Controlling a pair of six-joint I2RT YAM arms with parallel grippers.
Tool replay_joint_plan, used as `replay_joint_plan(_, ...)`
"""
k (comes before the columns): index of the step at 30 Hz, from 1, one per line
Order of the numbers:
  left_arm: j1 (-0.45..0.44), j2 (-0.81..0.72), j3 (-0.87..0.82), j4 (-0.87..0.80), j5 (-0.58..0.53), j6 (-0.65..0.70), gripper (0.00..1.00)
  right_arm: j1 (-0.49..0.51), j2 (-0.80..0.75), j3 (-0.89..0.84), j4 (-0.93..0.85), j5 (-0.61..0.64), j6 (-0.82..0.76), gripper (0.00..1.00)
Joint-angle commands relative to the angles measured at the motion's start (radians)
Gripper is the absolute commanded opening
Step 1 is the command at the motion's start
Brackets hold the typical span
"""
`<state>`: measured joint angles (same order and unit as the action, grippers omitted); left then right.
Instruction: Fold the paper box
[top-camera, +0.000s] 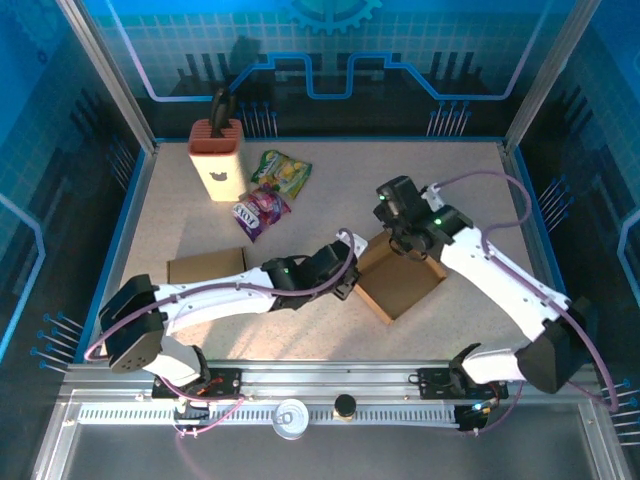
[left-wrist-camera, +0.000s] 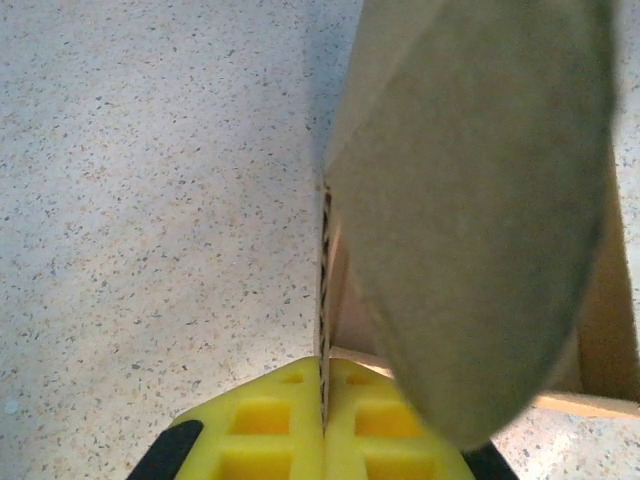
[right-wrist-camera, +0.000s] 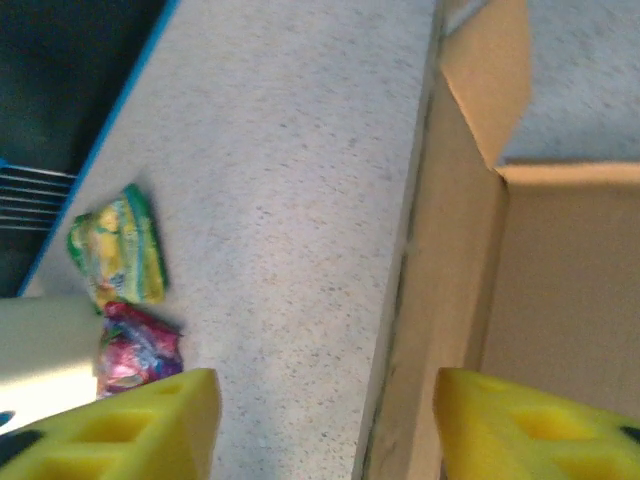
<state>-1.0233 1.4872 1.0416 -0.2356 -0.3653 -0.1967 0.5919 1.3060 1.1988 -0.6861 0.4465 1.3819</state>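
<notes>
The brown paper box (top-camera: 400, 283) lies open on the table, right of centre. My left gripper (top-camera: 347, 280) is at its left edge, shut on a cardboard wall of the box (left-wrist-camera: 324, 300); the yellow pads (left-wrist-camera: 285, 425) pinch the corrugated edge between them. A raised flap (left-wrist-camera: 480, 200) stands close to that camera, blurred. My right gripper (top-camera: 400, 235) hovers over the box's far edge, open, its yellow fingers (right-wrist-camera: 140, 425) straddling the upright box wall (right-wrist-camera: 440, 260), one outside and one over the box interior (right-wrist-camera: 560, 280).
A second flat cardboard piece (top-camera: 206, 267) lies at the left. Snack bags, green-yellow (top-camera: 281, 172) and purple (top-camera: 260, 212), lie at the back beside a white and orange holder (top-camera: 217, 158). Blue walls border the table.
</notes>
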Motion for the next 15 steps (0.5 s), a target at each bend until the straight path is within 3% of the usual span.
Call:
replay_joint_plan(1,0.079,-0.105,-0.036,-0.035,0.161,0.077,0.0,-0.059,-0.152,-0.101,0.314,-0.13,-0.469,0.77)
replay_joint_plan(4,0.158,-0.181,-0.067,-0.058,0.29,0.146,0.0,-0.166,-0.301,-0.245,0.503,-0.364,-0.775,0.88)
replay_joint_plan(7,0.231,-0.234,-0.092,-0.081,0.391,0.222,0.0,-0.335,-0.38,-0.313,0.525,-0.61,-0.975,0.84)
replay_joint_plan(10,0.276,-0.268,-0.103,-0.108,0.419,0.295,0.0,-0.496,-0.357,-0.349,0.506,-0.866,-1.089,0.79)
replay_joint_plan(13,0.288,-0.264,-0.1,-0.104,0.38,0.312,0.0,-0.574,-0.26,-0.331,0.467,-0.989,-1.166,0.75)
replay_joint_plan(15,0.297,-0.253,-0.097,-0.116,0.364,0.317,0.0,-0.592,-0.198,-0.325,0.454,-0.987,-1.187,0.73)
